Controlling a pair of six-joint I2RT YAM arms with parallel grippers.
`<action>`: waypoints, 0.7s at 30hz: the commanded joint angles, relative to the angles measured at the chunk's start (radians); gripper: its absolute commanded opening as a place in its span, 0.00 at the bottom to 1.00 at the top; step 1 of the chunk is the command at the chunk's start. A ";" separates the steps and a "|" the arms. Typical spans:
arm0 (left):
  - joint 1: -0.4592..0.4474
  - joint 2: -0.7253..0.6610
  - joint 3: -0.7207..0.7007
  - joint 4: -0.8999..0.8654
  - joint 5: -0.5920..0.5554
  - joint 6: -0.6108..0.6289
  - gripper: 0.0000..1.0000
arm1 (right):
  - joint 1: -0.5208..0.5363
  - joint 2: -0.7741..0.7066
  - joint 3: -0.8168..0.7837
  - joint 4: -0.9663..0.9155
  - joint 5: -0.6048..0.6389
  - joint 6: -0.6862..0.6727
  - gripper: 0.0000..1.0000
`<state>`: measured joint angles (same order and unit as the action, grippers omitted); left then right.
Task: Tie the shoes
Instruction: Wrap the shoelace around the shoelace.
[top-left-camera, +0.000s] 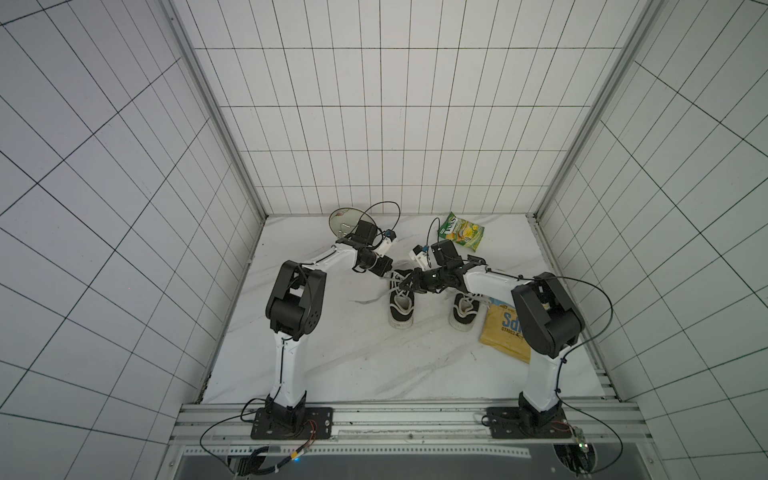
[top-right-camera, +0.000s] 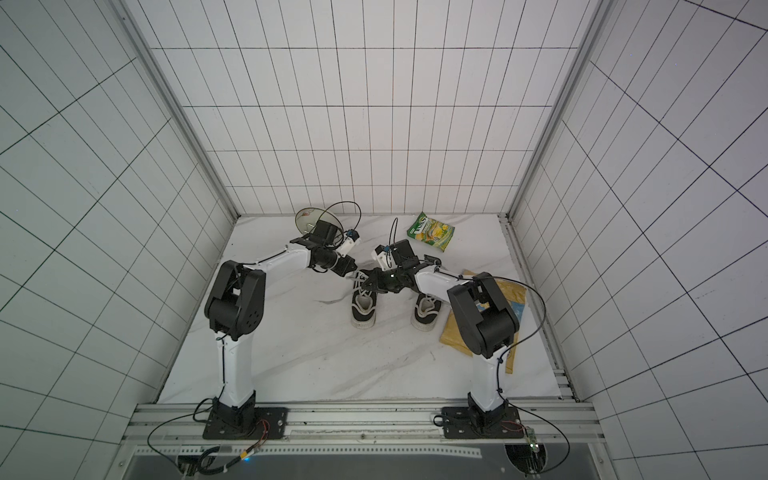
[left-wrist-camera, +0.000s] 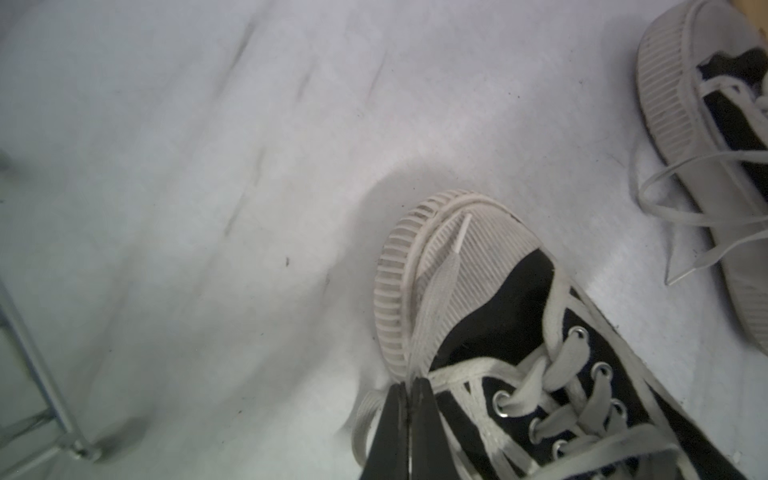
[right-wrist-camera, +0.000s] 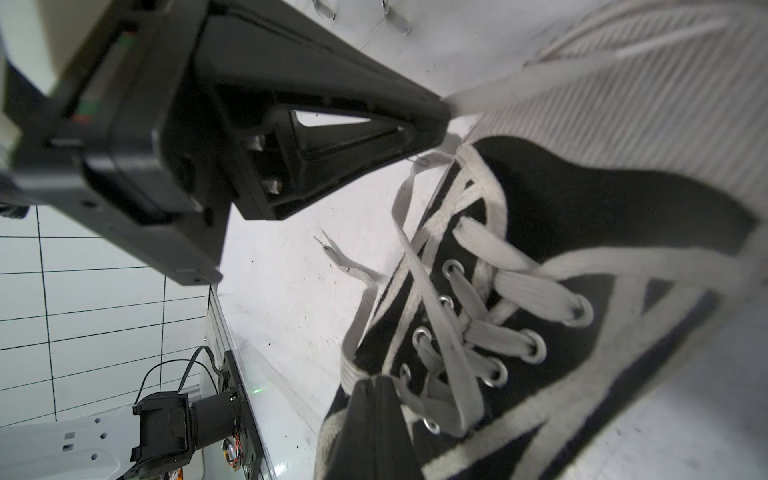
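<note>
Left wrist: L gripper (left-wrist-camera: 409, 392) clamped on lace (left-wrist-camera: 442, 270); R gripper (right-wrist-camera: 376, 384) likewise, same shoe (left-wrist-camera: 498, 303).

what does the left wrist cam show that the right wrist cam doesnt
Only the left wrist view: the second black canvas sneaker with a white ribbed sole, its laces lying loose on the table.
Only the right wrist view: the right gripper shut on the other lace strand, and the white tiled wall.
Both: the black canvas sneaker being tied, the left gripper shut on its white lace, and the white marbled tabletop.
</note>
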<state>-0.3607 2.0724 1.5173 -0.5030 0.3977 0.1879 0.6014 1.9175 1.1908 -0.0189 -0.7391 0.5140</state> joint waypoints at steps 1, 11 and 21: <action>0.037 -0.084 -0.042 0.060 0.032 -0.056 0.00 | -0.009 -0.035 -0.017 0.019 0.003 0.006 0.00; 0.057 -0.429 -0.359 -0.039 0.060 -0.133 0.00 | -0.032 -0.035 0.009 0.011 0.007 -0.007 0.00; -0.235 -0.608 -0.436 -0.094 0.163 -0.098 0.00 | -0.051 0.005 0.068 -0.026 -0.019 -0.037 0.00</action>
<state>-0.5365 1.4757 1.0584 -0.6216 0.5026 0.0765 0.5602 1.9171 1.2209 -0.0296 -0.7422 0.5014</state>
